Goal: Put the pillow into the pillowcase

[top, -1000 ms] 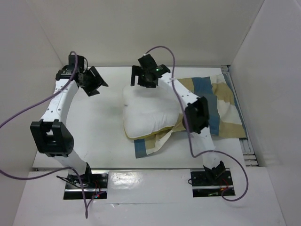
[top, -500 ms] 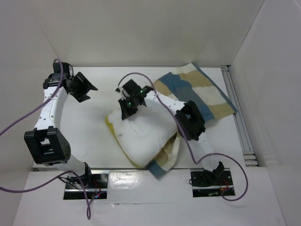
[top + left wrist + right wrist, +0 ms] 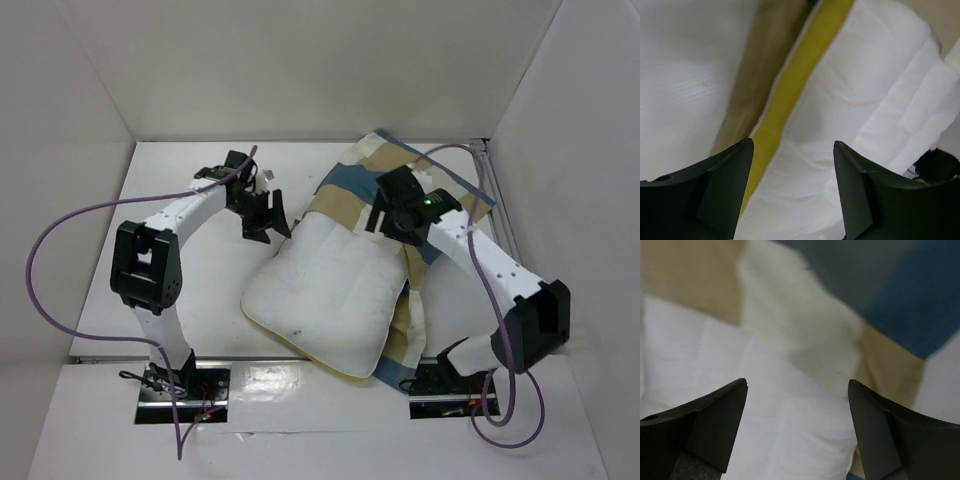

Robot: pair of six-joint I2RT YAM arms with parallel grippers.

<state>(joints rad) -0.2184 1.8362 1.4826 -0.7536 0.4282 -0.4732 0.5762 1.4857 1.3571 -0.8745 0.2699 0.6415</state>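
pillow [image 3: 325, 290] centre | pillowcase [image 3: 346, 183] shows at its 12 to 4 o'clock | left gripper [image 3: 268, 220] at pillow's 11, jaws apart, empty | right gripper [image 3: 383, 218] at 1, same

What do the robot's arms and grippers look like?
The left arm and right arm are white with black joints. The left gripper and right gripper are black, with wedge-shaped fingers. A purple cable trails each; a green light marks the right wrist.

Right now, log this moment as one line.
pillow: lying over pillowcase, mostly uncovered | left gripper: open at pillow's far-left corner, empty | right gripper: open above pillow's far edge, empty
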